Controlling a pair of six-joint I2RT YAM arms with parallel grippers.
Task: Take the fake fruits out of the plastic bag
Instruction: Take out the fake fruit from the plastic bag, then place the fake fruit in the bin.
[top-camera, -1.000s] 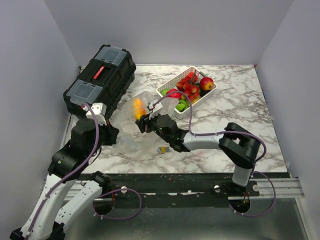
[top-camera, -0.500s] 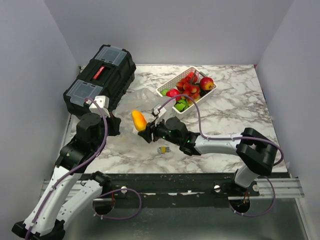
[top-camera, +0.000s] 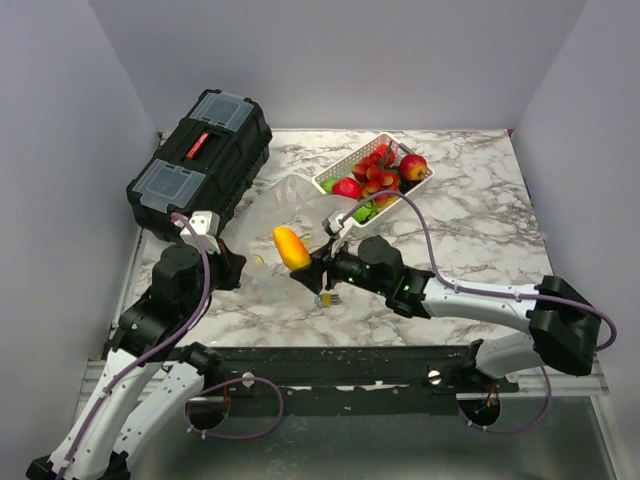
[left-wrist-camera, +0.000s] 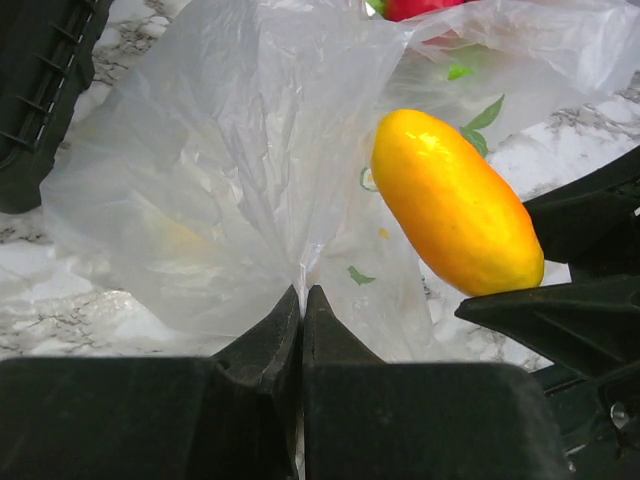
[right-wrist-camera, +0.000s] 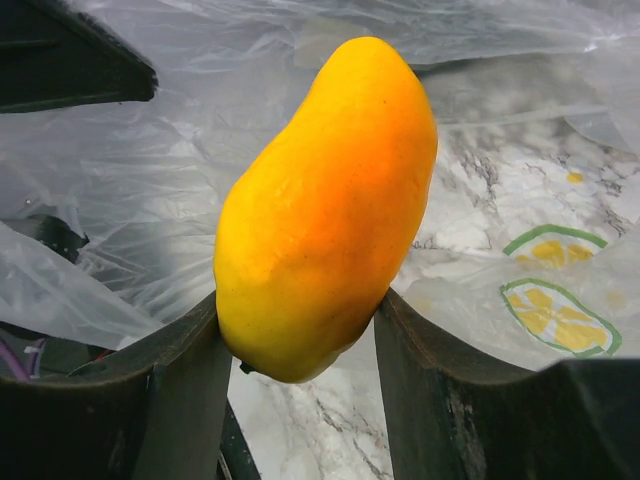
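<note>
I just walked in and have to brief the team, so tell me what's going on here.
The left claw is shut on a fold of the clear plastic bag, holding it. The right claw grips a yellow-orange fake fruit, which looks clear of the bag, held above the marble table. Red and green fruits sit in the white basket behind; a black toolbox sits to the left.

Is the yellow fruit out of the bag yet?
Out: the yellow fruit sits bare in the right gripper, plastic bag behind it.
</note>
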